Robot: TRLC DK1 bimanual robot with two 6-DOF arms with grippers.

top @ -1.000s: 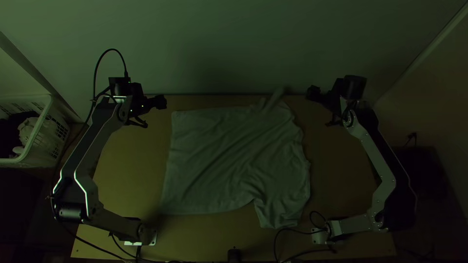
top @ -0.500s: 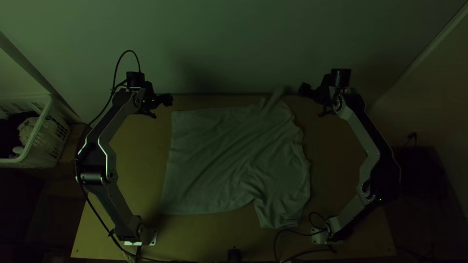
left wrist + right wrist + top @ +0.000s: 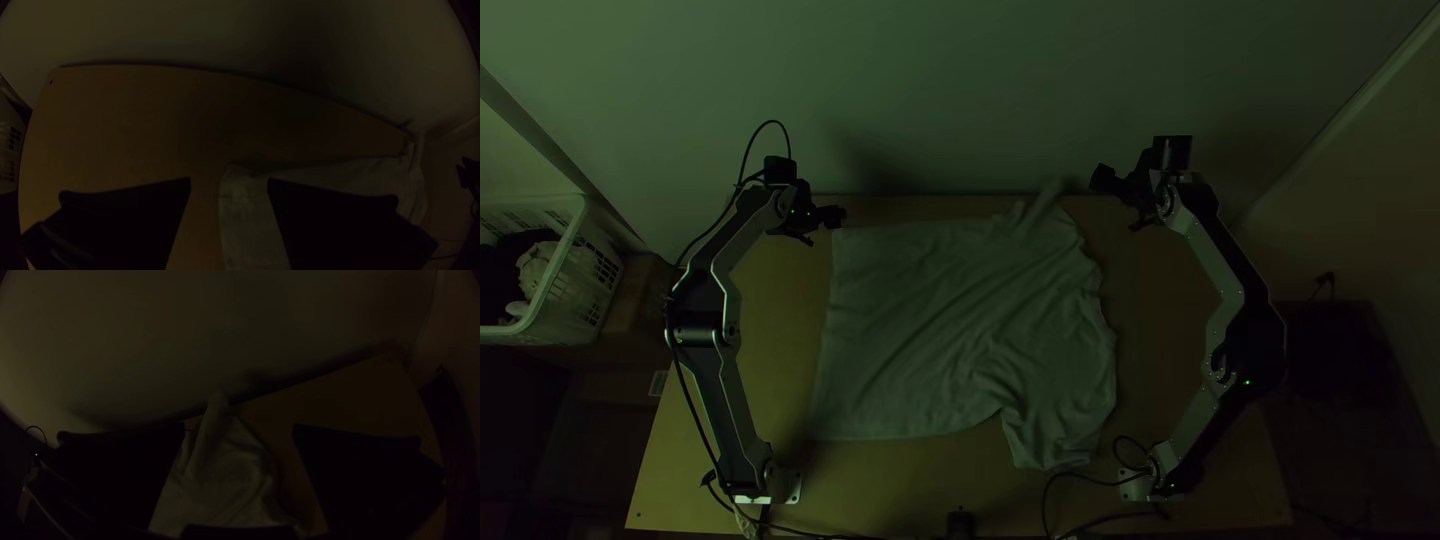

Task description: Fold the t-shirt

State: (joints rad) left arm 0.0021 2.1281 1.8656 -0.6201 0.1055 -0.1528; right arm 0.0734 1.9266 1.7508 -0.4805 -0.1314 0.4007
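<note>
The pale t-shirt [image 3: 960, 330] lies spread on the table with diagonal wrinkles, a raised fold at its far edge and a flap jutting toward the near side. In the top view, my left gripper [image 3: 822, 226] is above the shirt's far left corner; my right gripper [image 3: 1116, 202] is off to the right of its far edge. The left wrist view has the left gripper [image 3: 229, 185] open, a shirt [image 3: 245, 215] corner beyond its fingers. In the right wrist view the right gripper [image 3: 239, 430] is open too, with the peaked part of the shirt [image 3: 225, 470] beyond.
A white basket [image 3: 555, 310] holding cloth stands left of the wooden table [image 3: 880, 490]. The pale wall [image 3: 930, 90] rises behind the table's far edge. Cables [image 3: 1080, 475] curl near the right arm's base, and a small dark object [image 3: 961, 524] is at the near edge.
My left gripper has moved right, to the shirt's far left corner. My right gripper has shifted slightly left, closer to the shirt. The shirt lies unchanged.
</note>
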